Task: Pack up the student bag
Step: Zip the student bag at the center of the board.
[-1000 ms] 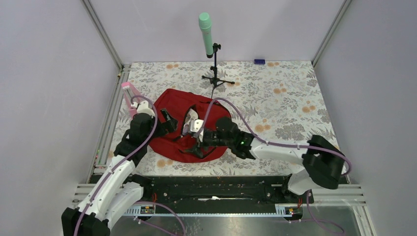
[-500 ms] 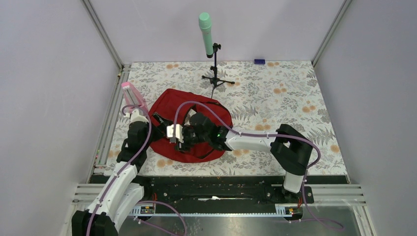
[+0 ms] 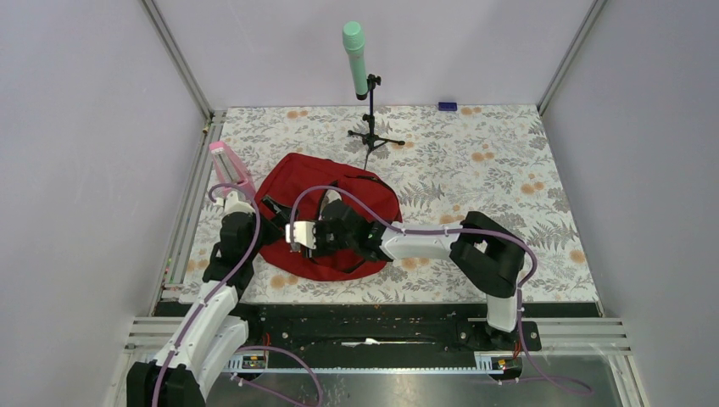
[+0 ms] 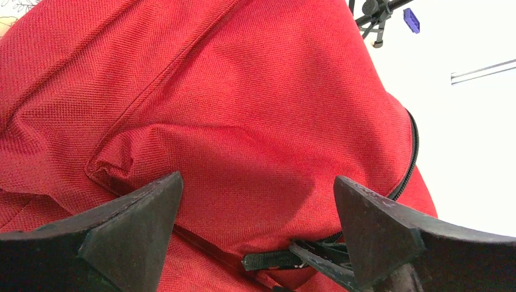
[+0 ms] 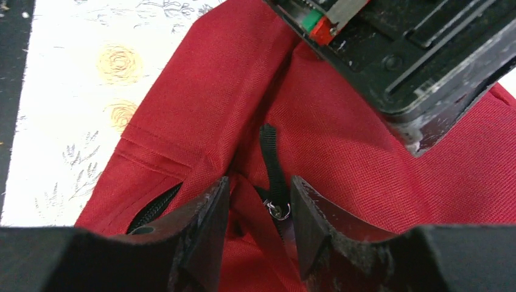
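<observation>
The student bag [image 3: 339, 199] is a large red backpack lying on the flowered table cloth, left of centre. My left gripper [image 3: 273, 212] hovers over its left side, jaws wide open and empty. In the left wrist view the left gripper [image 4: 257, 182] frames red fabric [image 4: 255, 109] and a black zipper pull tab [image 4: 280, 260]. My right gripper [image 3: 298, 236] reaches across the bag's near left part. In the right wrist view the right gripper [image 5: 258, 182] is narrowly open, with a fold of red fabric and the zipper slider ring [image 5: 280, 210] between the fingers.
A green microphone [image 3: 354, 58] stands on a black tripod [image 3: 373, 136] behind the bag. A pink object [image 3: 229, 163] stands at the table's left edge, close to the left arm. A small blue item [image 3: 447, 106] lies at the back wall.
My right gripper has come down lower over the bag and turned. My left gripper has shifted slightly. The bag's dark opening still partly shows.
</observation>
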Available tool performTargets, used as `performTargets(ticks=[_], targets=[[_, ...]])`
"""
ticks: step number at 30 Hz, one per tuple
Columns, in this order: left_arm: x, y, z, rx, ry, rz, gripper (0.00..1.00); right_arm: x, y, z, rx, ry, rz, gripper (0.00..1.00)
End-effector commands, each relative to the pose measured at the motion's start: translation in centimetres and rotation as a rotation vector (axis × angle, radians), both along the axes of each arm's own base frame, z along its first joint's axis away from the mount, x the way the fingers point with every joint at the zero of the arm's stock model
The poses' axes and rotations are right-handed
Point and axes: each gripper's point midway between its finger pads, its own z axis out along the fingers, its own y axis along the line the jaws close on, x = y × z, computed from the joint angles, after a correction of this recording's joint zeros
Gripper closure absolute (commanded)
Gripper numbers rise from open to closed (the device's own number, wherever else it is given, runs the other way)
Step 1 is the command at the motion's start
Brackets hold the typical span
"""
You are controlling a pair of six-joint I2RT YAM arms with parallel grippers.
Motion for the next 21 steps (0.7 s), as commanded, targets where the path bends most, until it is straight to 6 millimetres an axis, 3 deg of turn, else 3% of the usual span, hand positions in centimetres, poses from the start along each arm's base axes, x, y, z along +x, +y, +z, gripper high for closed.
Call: performTargets(ticks=[1,8,14,18,21], targets=[[0.2,-0.2,1.2,-0.012,-0.052,-0.012,0.01,2.4,1.6,1.9,0.071,-0.096,-0.088,0.53],[0.0,0.0,1.2,-0.003,-0.054,-0.007,0.01,3.1,1.7,1.9,0.079,-0.115,-0.152,0.63],[-0.3,0.0,1.1,-0.001,-0.050,-0.007,0.01,4.4,1.5,2.0,0.076,-0.139,-0.269,0.94],[-0.5,0.1,1.0,-0.004,-0.047,-0.004,0.01,4.1,1.3,4.1,0.201,-0.096,-0.317,1.00],[-0.9,0.1,0.9,-0.009,-0.039,-0.001,0.01,4.0,1.0,7.2,0.362,-0.037,-0.387,1.00]])
